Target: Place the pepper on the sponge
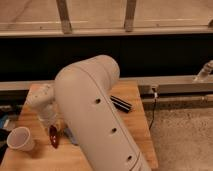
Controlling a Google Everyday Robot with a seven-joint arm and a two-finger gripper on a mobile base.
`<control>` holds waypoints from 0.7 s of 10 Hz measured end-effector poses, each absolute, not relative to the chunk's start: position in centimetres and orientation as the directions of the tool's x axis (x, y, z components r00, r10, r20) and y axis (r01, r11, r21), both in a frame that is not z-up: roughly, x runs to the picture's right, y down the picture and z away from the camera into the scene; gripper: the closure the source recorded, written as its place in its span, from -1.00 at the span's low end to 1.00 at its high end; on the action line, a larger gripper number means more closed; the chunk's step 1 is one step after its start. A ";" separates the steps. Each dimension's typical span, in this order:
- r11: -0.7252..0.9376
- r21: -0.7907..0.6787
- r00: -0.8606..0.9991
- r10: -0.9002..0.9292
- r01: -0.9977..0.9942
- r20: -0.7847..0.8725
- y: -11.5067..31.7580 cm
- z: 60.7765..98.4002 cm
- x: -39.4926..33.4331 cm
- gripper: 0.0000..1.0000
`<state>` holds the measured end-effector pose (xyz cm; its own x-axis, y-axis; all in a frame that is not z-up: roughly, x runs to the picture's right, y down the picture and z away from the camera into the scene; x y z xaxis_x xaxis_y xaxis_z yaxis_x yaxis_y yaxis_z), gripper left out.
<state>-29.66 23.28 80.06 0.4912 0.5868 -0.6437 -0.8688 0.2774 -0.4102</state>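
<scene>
My gripper (53, 126) hangs at the left of the wooden table (132, 125), below the white wrist. It is shut on the pepper (53, 137), a slim glossy red chili that points down just above the tabletop. Right beside the pepper, a small bit of the blue-grey sponge (69, 136) shows at the edge of my big white arm (95, 115). The arm hides the rest of the sponge. The pepper is left of the sponge, close to it.
A white cup (20, 138) stands at the table's front left, left of the pepper. A black flat object (121, 103) lies near the table's back right. A cable (151, 112) hangs off the right edge. A dark wall and rail run behind the table.
</scene>
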 end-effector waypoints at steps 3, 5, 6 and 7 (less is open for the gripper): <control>0.271 -0.437 0.508 0.581 -0.858 -0.636 23.4 79.8 -30.2 1.00; 0.263 -0.448 0.509 0.596 -0.854 -0.621 22.3 79.1 -29.9 1.00; 0.264 -0.448 0.508 0.608 -0.854 -0.610 21.3 78.5 -29.6 1.00; 0.264 -0.446 0.504 0.624 -0.855 -0.597 20.1 77.7 -29.2 1.00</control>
